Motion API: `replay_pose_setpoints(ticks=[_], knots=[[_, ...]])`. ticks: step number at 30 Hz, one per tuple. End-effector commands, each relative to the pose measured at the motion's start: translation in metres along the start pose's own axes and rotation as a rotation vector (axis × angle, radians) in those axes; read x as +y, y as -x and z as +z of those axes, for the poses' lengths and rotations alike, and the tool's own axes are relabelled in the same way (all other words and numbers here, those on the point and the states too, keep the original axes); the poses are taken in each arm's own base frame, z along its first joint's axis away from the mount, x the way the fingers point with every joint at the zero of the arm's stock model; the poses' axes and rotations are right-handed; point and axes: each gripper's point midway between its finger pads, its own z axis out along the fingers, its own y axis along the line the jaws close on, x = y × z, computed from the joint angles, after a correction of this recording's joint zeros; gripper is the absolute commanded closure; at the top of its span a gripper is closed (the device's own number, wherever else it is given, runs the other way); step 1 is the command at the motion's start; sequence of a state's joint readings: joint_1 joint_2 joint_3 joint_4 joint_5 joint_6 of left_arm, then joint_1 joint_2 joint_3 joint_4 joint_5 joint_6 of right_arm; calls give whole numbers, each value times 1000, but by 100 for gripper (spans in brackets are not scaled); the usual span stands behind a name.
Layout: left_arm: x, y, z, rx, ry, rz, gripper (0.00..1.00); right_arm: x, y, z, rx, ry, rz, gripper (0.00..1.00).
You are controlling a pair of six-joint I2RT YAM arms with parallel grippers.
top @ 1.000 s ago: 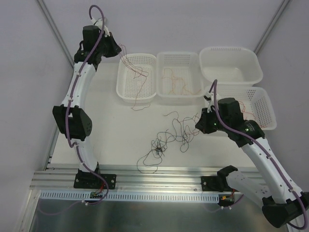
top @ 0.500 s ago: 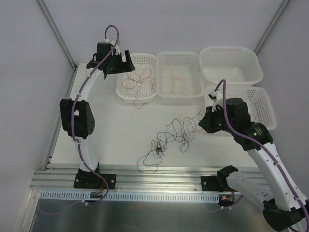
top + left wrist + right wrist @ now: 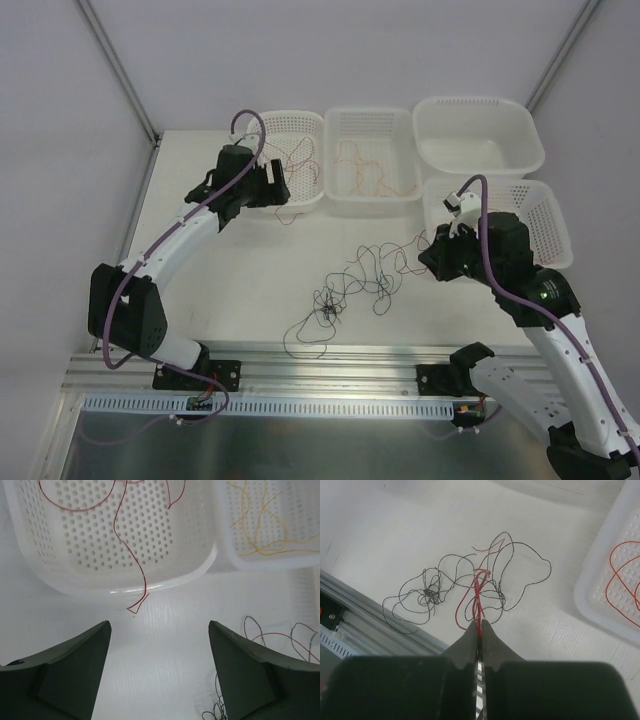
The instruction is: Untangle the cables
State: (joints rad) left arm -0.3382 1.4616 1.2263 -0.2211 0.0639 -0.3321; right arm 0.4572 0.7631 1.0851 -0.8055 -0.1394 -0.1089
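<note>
Close to the near edge of the table [image 3: 240,280], about the middle of its width, lies a small black knot [image 3: 327,312] with loose loops around it; from there the cables [image 3: 350,285] spread away and to the right as a loose tangle of black strands with a few red ones running through it, all lying on the table; the right gripper [image 3: 479,627] hangs over the right end of this tangle with its fingers pressed together, pinching a bright red strand [image 3: 478,605] that runs from the fingertips down into the tangle; just beyond and to the right of that gripper stands a white perforated basket [image 3: 555,225] near the right edge, with a bright red wire [image 3: 620,575] curled inside it; farther back on the left, the left gripper [image 3: 159,630] hovers with its fingers spread wide and nothing between them, just in front of the near rim of the left basket [image 3: 165,582]; dark red wires [image 3: 127,545] lie in that basket, and one thin end [image 3: 137,605] hangs over its near rim onto the table; beside it to the right the middle basket [image 3: 370,205] holds orange wires [image 3: 370,175]; a deeper white tub [image 3: 480,100] stands at the far right corner.
</note>
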Motion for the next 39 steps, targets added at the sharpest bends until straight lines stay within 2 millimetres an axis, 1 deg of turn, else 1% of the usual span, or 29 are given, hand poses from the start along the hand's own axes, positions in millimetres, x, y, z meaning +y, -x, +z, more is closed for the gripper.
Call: replay_pose_setpoints(ticks=[1, 2, 3, 4, 6, 7, 8, 9, 10, 12, 13, 14, 15, 17, 18, 20, 21, 22, 26, 28, 29, 32, 33, 35, 36, 37, 38, 39], knots=[[18, -15, 21, -62, 116, -15, 24, 9, 15, -15, -72, 31, -7, 99], [24, -32, 28, -51, 123, -15, 25, 9, 14, -16, -73, 33, -5, 99], [28, -39, 30, -51, 130, -23, 27, 10, 14, -18, -77, 35, -2, 99], [29, -42, 37, -94, 116, -43, 30, 10, 13, -22, -81, 36, 0, 99], [35, -52, 42, -115, 127, -68, 31, 11, 12, -25, -87, 38, 1, 99], [35, -44, 45, -175, 120, -90, 32, 11, 12, -27, -93, 38, 0, 99], [43, -59, 48, -166, 132, -103, 35, 11, 12, -30, -101, 38, 0, 99], [44, -62, 51, -180, 130, -117, 35, 11, 12, -31, -105, 40, -3, 99], [42, -56, 53, -222, 115, -142, 36, 11, 12, -32, -106, 37, -4, 99], [45, -67, 61, -219, 114, -157, 38, 10, 12, -35, -111, 35, -7, 99], [42, -69, 64, -222, 105, -158, 38, 11, 12, -36, -110, 38, -9, 99], [39, -64, 68, -238, 93, -160, 39, 10, 12, -36, -110, 31, -11, 99], [40, -71, 75, -221, 97, -159, 39, 10, 13, -37, -112, 32, -13, 99], [35, -67, 81, -235, 83, -161, 41, 9, 13, -39, -111, 23, -16, 99], [36, -71, 85, -226, 86, -161, 42, 9, 14, -40, -115, 21, -16, 99], [34, -69, 90, -232, 81, -175, 44, 8, 14, -40, -113, 16, -19, 99], [35, -73, 94, -222, 84, -178, 46, 7, 14, -40, -112, 11, -19, 99], [36, -74, 96, -219, 86, -186, 48, 6, 13, -40, -110, 9, -20, 99], [36, -76, 98, -231, 98, -190, 64, 5, 12, -40, -107, 4, -22, 99], [35, -74, 98, -247, 90, -188, 68, 5, 13, -40, -108, 2, -24, 99], [34, -73, 98, -249, 86, -187, 73, 5, 13, -40, -107, 3, -25, 99], [31, -71, 100, -254, 78, -183, 76, 6, 13, -39, -102, 6, -25, 99], [33, -71, 100, -254, 81, -184, 82, 5, 13, -39, -101, 4, -28, 99], [33, -74, 101, -248, 81, -185, 91, 6, 12, -40, -99, 5, -26, 99], [30, -73, 99, -249, 73, -189, 100, 5, 13, -41, -104, 3, -28, 99], [30, -74, 98, -245, 69, -197, 100, 5, 12, -42, -106, 2, -27, 99], [31, -81, 96, -222, 71, -201, 100, 4, 12, -42, -107, -1, -28, 99], [29, -80, 92, -217, 68, -204, 100, 4, 13, -43, -110, -3, -30, 99]])
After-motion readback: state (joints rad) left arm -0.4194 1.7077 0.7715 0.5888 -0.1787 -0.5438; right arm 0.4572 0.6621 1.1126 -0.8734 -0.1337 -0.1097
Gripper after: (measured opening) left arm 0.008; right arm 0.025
